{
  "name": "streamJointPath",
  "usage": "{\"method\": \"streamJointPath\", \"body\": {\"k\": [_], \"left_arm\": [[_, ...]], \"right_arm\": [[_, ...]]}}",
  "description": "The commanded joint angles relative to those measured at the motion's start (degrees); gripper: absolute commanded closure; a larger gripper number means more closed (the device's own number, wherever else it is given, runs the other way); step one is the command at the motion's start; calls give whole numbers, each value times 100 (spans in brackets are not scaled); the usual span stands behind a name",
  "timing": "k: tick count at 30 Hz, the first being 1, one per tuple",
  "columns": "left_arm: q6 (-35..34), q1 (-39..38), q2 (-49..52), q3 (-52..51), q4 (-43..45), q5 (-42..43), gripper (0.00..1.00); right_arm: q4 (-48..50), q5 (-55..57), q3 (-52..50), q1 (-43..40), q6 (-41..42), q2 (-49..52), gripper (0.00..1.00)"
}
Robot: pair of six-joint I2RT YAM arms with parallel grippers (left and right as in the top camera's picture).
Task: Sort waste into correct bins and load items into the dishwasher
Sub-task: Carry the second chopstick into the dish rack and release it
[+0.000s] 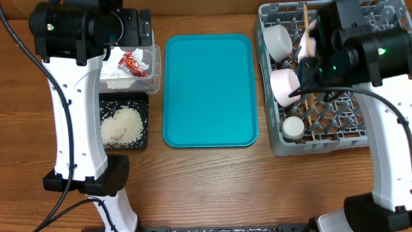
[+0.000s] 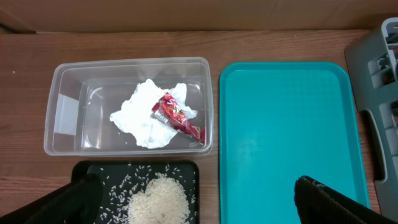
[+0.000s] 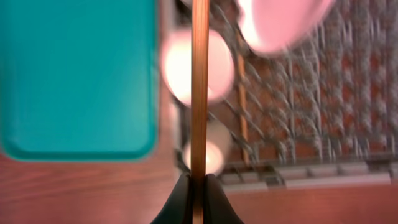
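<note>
gripping one chopstick (image 3: 199,81) by its lower end, the right gripper (image 3: 199,184) is closed tight on it. the stick runs straight up the right wrist view over the left side of the rack (image 3: 298,106). that view is blurred, so whether the stick's far tip touches anything cannot be told. from overhead the right arm covers this gripper and much of the rack's far side. along the rack's left side a white bowl (image 1: 278,40), a pink bowl (image 1: 284,87) and a small cup (image 1: 293,127) show in a row. a second chopstick (image 1: 309,119) lies on the lattice just beside the cup. what else lies under the arm cannot be made out.

the left gripper (image 2: 197,186) stands wide open and holds nothing. only its two dark fingers (image 2: 323,200) show, at the bottom corners of the left wrist view. the clear tub (image 2: 59,124) holds the napkin (image 2: 138,118) with the red wrapper (image 2: 177,115) lying on it. the rice (image 2: 158,202) is heaped in the black tray (image 2: 84,169), with loose grains round the heap. the lower edge cuts that tray off, and overhead the left arm hides the tub's left part. tub and black tray sit just beside each other on the worktop (image 1: 212,187), with the teal tray (image 2: 286,124) between them and the rack.
</note>
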Motion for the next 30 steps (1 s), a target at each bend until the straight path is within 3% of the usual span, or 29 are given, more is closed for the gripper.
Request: {"method": "streamJointPath", "body": {"k": [1,9,15,16,20,30], "left_arm": [[9,-39,-74,-4,-11,-33,0],[9,-39,-74,-4,-11,-33,0],[9,-39,-74,-4,-11,-33,0],[9,-39,-74,-4,-11,-33,0],[9,-39,-74,-4,-11,-33,0],[9,-39,-74,-4,-11,-33,0]], "right_arm": [[37,258,-1241,-636,-151,-50,96],[1110,-70,-3180,-1283,-868,2,96],[1414,-149,-3587,-1296,-1027,2,94],[1419,-133,-3587,-1296,-1025,2,89],[1421,-85,-3587,-1296,-1001,2,29],[1167,-254,-3134,-1296,-839,-2,25]]}}
